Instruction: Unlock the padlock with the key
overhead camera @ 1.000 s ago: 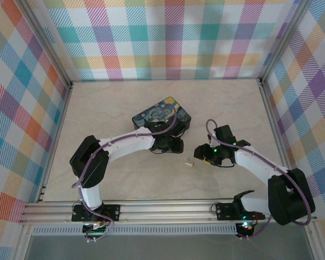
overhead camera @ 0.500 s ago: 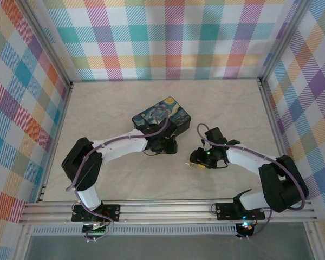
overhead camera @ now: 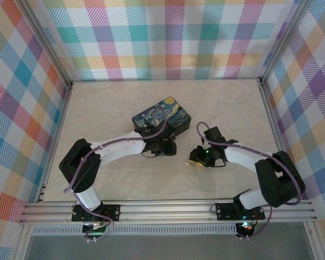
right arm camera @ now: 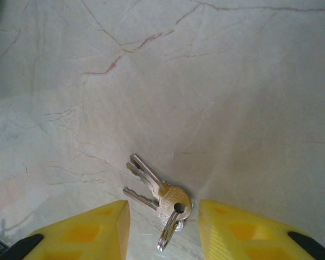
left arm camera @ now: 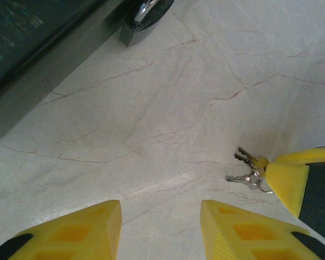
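Note:
The key is one of a small bunch on a ring, lying flat on the marble table. My right gripper stands open over the bunch, one yellow finger on each side, with a gap showing on both sides. In the top view that right gripper sits just right of the keys. The padlock, dark with a shiny metal part, hangs at the box's front edge. Near it my left gripper is open with bare table between its fingers; the keys lie to its right.
A black box with a swirly blue-yellow lid stands mid-table, just behind my left gripper. Its dark side runs along the upper left in the left wrist view. Checked walls ring the table.
My right gripper has moved left and down onto the key bunch, and its jaws have narrowed. The left arm has shifted slightly beside the box.

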Controlling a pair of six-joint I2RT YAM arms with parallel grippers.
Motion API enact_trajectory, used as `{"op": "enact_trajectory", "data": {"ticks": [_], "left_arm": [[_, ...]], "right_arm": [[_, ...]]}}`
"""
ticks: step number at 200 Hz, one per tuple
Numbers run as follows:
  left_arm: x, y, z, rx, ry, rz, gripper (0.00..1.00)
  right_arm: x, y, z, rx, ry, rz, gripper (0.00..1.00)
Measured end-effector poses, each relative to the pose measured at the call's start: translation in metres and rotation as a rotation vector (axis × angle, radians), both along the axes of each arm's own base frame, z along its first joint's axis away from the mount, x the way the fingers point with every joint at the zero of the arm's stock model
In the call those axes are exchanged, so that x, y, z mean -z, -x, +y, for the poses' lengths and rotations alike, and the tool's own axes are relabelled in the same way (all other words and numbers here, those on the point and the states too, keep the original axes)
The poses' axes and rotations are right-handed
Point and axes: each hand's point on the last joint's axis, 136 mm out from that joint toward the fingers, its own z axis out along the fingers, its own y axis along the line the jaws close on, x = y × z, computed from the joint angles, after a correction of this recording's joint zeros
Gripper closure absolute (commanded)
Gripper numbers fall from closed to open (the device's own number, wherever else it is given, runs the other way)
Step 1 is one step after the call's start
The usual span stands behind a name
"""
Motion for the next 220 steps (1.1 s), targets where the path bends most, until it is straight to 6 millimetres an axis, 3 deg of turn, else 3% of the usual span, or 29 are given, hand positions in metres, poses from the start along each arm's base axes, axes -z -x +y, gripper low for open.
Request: {"op": "enact_trajectory", "data": {"ticks": [165,220], "left_arm": [[0.0,-0.001,0.0,-0.013,0.004,-0.001,0.58],[0.0,0.002,0.006,-0.017,-0.001,-0.007,0.58]], "right_arm": [[0.008,0.004,0.003,-0.006,0.088,-0.002,0.69],[0.011,0.004,0.002,0.003,0.15,0.011,0.77]]}}
